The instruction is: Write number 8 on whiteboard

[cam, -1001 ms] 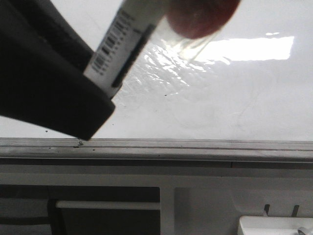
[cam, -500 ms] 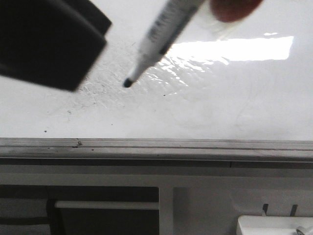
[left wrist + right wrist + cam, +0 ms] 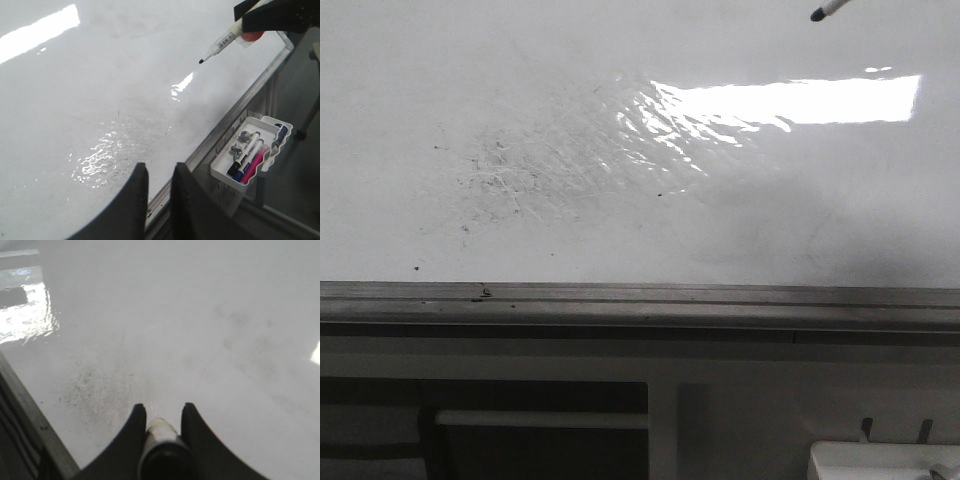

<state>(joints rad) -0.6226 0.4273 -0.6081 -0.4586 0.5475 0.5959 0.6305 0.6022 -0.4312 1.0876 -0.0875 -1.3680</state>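
Front view: only the black tip of the marker [image 3: 817,14] shows, at the top right corner; its body and both arms are cut off. Whiteboard [image 3: 640,230] fills the upper part, with grey erased smudges [image 3: 510,180] and a glare patch [image 3: 790,100]; metal rail [image 3: 640,300] along its lower edge. No black number 8 line visible on the board. A white tray [image 3: 880,462] is clipped at the bottom right corner.

Left wrist view: left claw [image 3: 156,180] empty, fingers narrowly apart, held above the board near the rail. Well ahead of it, the right claw [image 3: 272,17] is only partly in frame, gripping the marker [image 3: 220,45] tilted tip-down, tip just off the surface. Tray [image 3: 250,150] with spare markers hangs off the rail, between the two claws and off the board edge.

Right wrist view: right claw [image 3: 162,415] clamps the marker [image 3: 162,440]; seen end-on, tip hidden. Board ahead shows smudges only; blurry.
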